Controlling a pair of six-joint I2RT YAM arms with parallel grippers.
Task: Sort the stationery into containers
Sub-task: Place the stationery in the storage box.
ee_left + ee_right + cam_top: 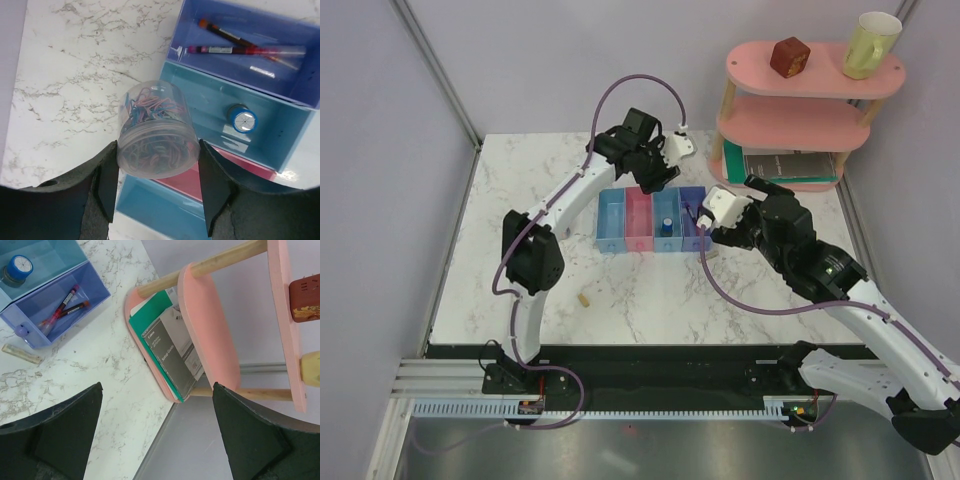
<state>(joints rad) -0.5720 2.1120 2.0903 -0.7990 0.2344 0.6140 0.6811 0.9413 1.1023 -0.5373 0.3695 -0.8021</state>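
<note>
My left gripper (157,150) is shut on the small clear round tub (157,130) of coloured clips and holds it above the far edge of the row of bins (650,220), over the pink bin (190,182). The purple-blue bin (300,85) holds the thin red pen (227,36) and a dark pen with an orange end. The tiny blue cylinder (242,119) stands in the light blue bin (210,100) beside it. One beige piece (22,354) lies by the purple-blue bin; another (584,298) lies on the table near the front left. My right gripper (157,387) is open and empty, right of the bins.
The pink tiered shelf (800,120) stands at the back right with a brown cube (788,56) and a yellow mug (870,44) on top and booklets (170,347) on its bottom tier. The table's right edge (160,440) is well to the right of my right gripper's fingers.
</note>
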